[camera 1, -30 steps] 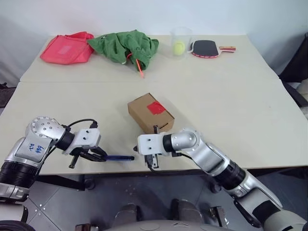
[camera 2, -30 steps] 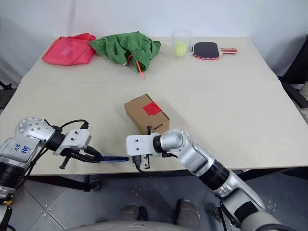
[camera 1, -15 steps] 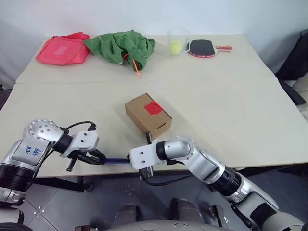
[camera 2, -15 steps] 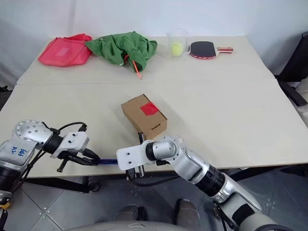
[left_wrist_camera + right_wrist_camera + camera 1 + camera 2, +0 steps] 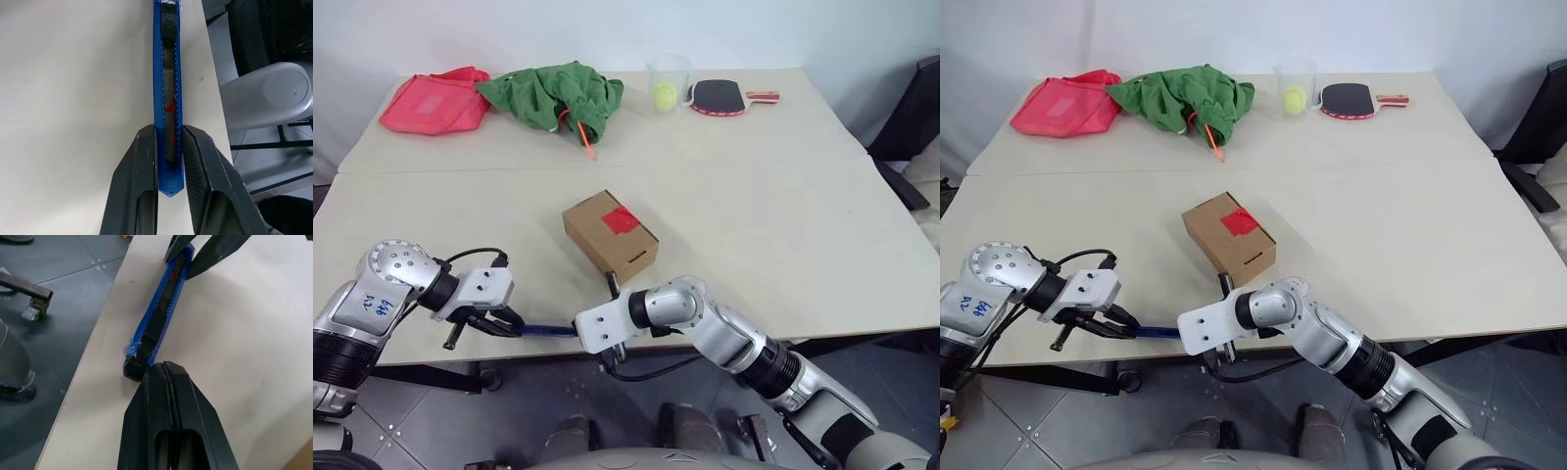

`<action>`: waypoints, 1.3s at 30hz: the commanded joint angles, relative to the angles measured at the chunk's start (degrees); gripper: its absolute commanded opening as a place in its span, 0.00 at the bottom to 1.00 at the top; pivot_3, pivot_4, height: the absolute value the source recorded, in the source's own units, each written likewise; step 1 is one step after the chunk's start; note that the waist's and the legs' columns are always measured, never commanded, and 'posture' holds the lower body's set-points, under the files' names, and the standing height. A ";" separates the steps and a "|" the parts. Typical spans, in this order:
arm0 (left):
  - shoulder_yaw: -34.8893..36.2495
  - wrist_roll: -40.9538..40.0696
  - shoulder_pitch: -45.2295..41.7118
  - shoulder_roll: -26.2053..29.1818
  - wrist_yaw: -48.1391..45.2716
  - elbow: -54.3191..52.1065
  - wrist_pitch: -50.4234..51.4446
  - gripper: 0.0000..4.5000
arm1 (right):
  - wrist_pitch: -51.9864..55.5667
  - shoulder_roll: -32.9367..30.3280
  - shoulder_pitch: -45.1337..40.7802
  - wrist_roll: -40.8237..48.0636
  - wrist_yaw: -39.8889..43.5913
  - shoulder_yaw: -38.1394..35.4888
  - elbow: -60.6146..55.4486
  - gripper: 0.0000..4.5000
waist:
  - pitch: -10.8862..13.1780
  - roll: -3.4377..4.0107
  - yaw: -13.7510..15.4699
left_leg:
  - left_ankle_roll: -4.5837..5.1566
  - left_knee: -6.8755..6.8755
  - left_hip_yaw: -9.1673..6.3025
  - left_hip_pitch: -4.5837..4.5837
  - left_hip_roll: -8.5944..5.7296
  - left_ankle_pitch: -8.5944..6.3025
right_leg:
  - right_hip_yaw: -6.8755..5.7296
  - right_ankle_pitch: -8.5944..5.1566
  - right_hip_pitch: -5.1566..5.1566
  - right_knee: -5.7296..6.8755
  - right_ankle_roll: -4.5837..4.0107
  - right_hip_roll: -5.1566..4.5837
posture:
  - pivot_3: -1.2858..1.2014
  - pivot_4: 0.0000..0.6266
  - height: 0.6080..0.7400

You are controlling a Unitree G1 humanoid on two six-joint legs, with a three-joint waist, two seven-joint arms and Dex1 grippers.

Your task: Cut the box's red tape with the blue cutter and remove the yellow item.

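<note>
1. Two hands meet at the near edge of your table [image 5: 783, 225]. Your left hand [image 5: 169, 161] pinches one end of the blue cutter [image 5: 167, 88], a black finger pressed to each side of it, and the cutter lies flat along the table's edge.
2. Your right hand [image 5: 166, 369] has its fingers pressed together with nothing between them. Their tips sit right at the cutter's free black end; you cannot tell whether they touch it.
3. Just beyond the right hand, mid-table, stands the box [image 5: 610, 234], set at an angle to the table's edge, its flaps down. The red tape [image 5: 619, 219] sits as a small square on its top face.
4. You can see a yellow item, the ball in the clear cup.
5. Along the far edge, from your left to your right, lie:
   - a pink-red cloth bag [image 5: 431, 100];
   - a crumpled green cloth [image 5: 553, 93] with a thin orange-red stick [image 5: 584, 143] poking out from under it;
   - a clear cup [image 5: 668, 80] holding a small yellow-green ball [image 5: 664, 96];
   - a table tennis paddle [image 5: 720, 96], black face up, just beside the cup.
</note>
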 commanded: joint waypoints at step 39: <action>-2.08 0.46 1.82 0.39 -2.88 -3.04 5.36 0.09 | -16.23 4.75 -1.00 -6.17 1.25 2.36 10.62 0.01 | -0.01 0.02 0.01 | -0.06 0.00 0.04 0.10 0.04 0.02 | 0.05 -0.04 0.02 0.09 -0.07 0.05 | 0.52 0.24 1.00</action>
